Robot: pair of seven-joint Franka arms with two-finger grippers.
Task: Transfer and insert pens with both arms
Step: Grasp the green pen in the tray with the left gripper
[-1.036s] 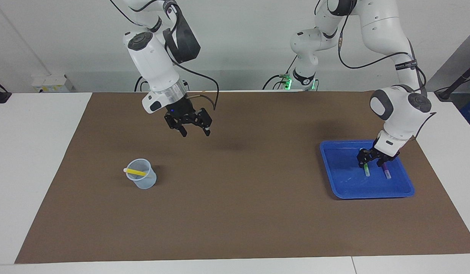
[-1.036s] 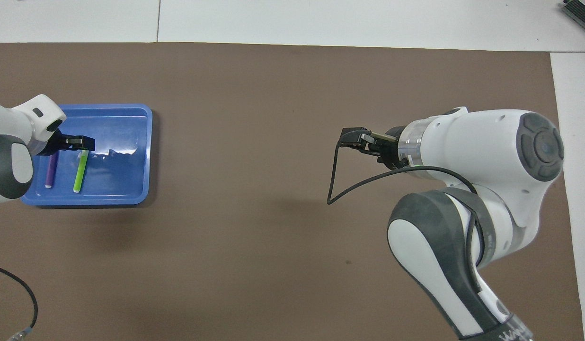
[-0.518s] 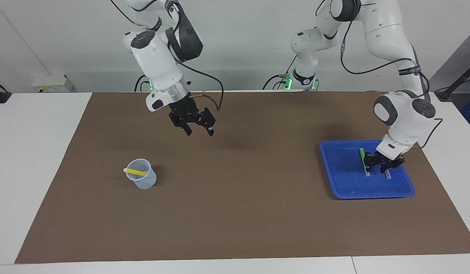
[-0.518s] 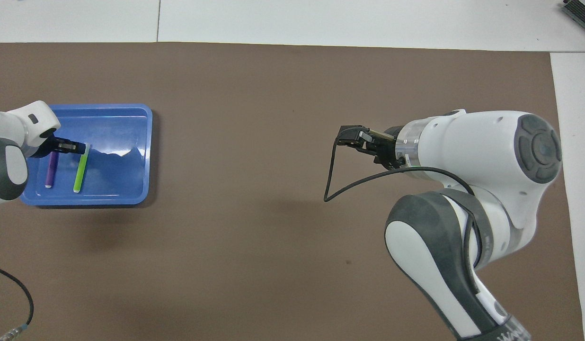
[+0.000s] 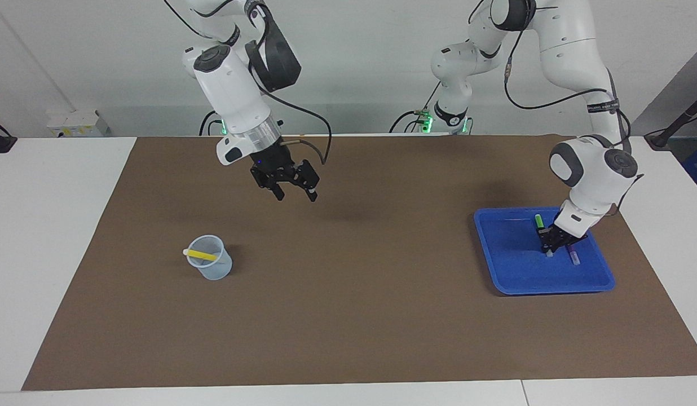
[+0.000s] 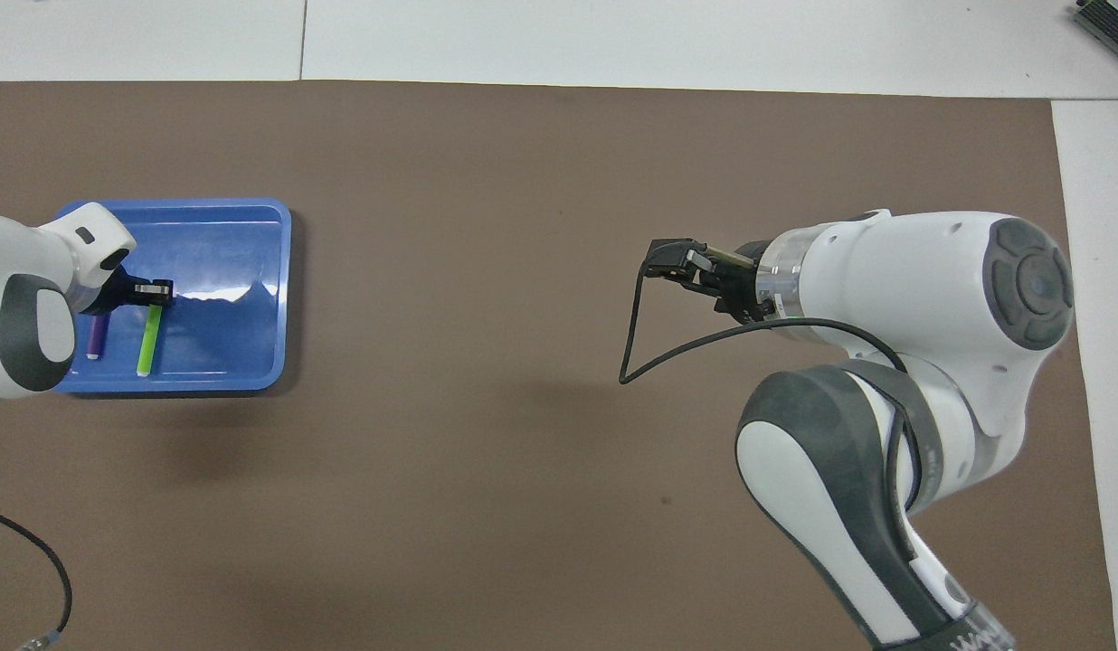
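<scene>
In the right-hand part of the facing view, the left arm (image 5: 594, 169) reaches down into the blue tray (image 5: 512, 276), and its jaws are closed narrowly around the green pen (image 5: 538, 220), whose green end sticks up above them. The purple pen (image 5: 573, 256) lies just beside it in the tray. At upper left of centre, the right arm (image 5: 235, 107) hangs over the brown mat (image 5: 354, 316) on the counter with its jaws spread wide and empty, and lower left the yellow pen (image 5: 202, 255) rests slantwise in the clear cup (image 5: 213, 270).
</scene>
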